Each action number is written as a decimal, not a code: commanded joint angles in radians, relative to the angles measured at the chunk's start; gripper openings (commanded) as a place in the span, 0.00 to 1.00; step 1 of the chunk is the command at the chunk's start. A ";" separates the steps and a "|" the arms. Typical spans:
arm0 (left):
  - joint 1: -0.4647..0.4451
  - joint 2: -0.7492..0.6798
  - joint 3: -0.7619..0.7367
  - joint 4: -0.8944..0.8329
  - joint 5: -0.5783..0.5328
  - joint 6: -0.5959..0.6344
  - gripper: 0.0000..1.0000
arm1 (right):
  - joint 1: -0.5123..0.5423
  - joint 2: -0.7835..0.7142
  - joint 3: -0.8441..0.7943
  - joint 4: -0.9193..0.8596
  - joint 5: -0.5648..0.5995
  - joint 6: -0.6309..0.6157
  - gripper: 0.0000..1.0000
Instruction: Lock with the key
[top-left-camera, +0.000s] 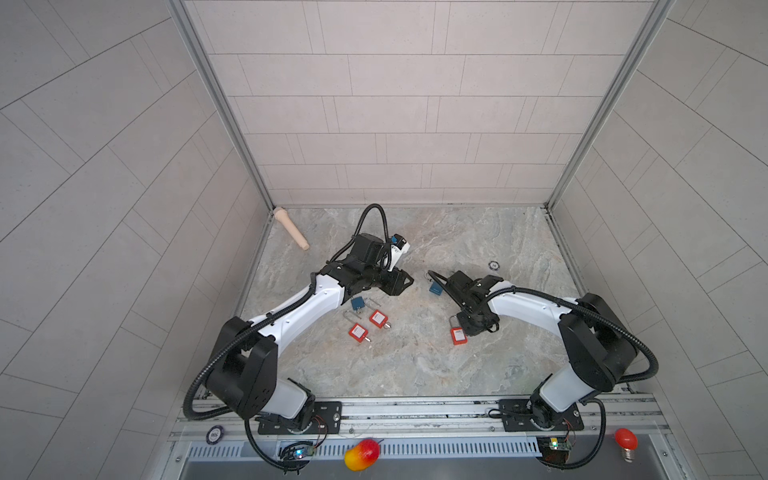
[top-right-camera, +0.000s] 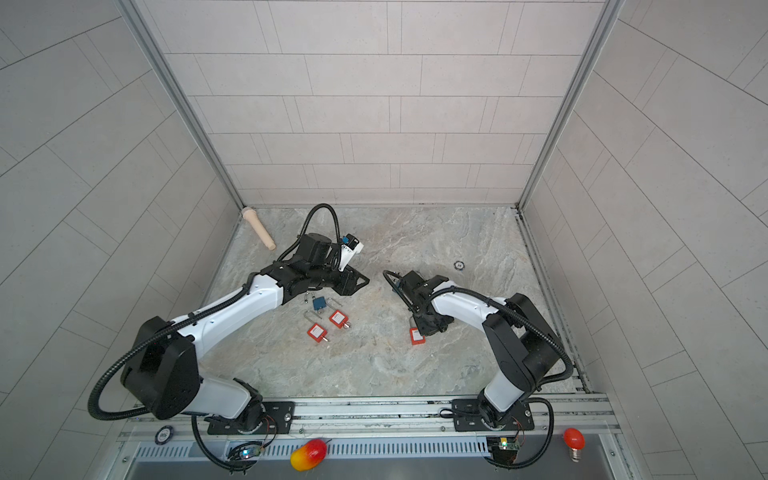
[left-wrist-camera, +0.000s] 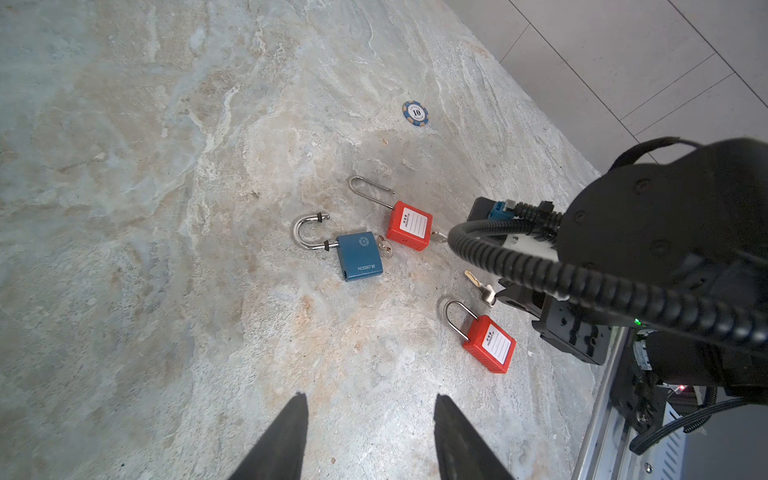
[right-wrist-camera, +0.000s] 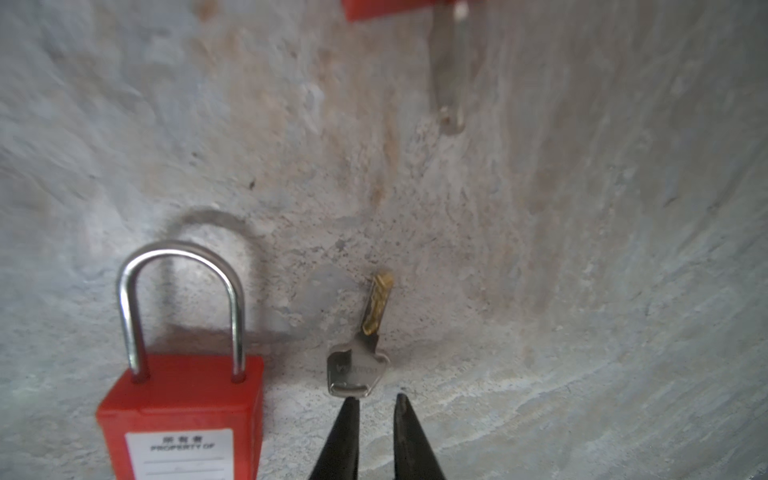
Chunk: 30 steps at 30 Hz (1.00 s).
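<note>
Marble-look tabletop (top-left-camera: 415, 365), and a bit right of its middle a red padlock (right-wrist-camera: 178, 415) is laid flat with its shackle pushed in. The loose key (right-wrist-camera: 359, 370), silver head and brass blade, is found just beside it, blade pointed away from the right gripper (right-wrist-camera: 376, 397). That claw is seen nearly closed with only a thin gap left, and nothing is clamped in there; the key's head is just met by one fingertip (right-wrist-camera: 351, 405). The left gripper (left-wrist-camera: 370, 399) is held well apart over bare stone, nothing in it. In the left wrist view a blue padlock (left-wrist-camera: 359, 255) with its shackle popped and a second red padlock (left-wrist-camera: 409, 225) with a long open shackle are laid near each other, each with a key stuck in. Two further red padlocks (top-left-camera: 378, 318) are grouped left of the middle. A poker chip (top-left-camera: 493, 265) is parked toward the right edge, and a beige peg (top-left-camera: 291, 228) in the far left corner.
</note>
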 joint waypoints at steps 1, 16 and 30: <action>0.002 0.009 0.002 0.028 0.003 -0.023 0.54 | -0.003 -0.034 -0.017 0.010 -0.009 -0.035 0.19; -0.006 -0.053 -0.053 0.076 -0.031 -0.027 0.54 | -0.004 -0.011 0.095 0.009 0.079 -0.078 0.31; 0.006 -0.143 -0.101 0.101 -0.148 0.040 0.55 | -0.124 0.292 0.532 -0.097 -0.022 -0.262 0.50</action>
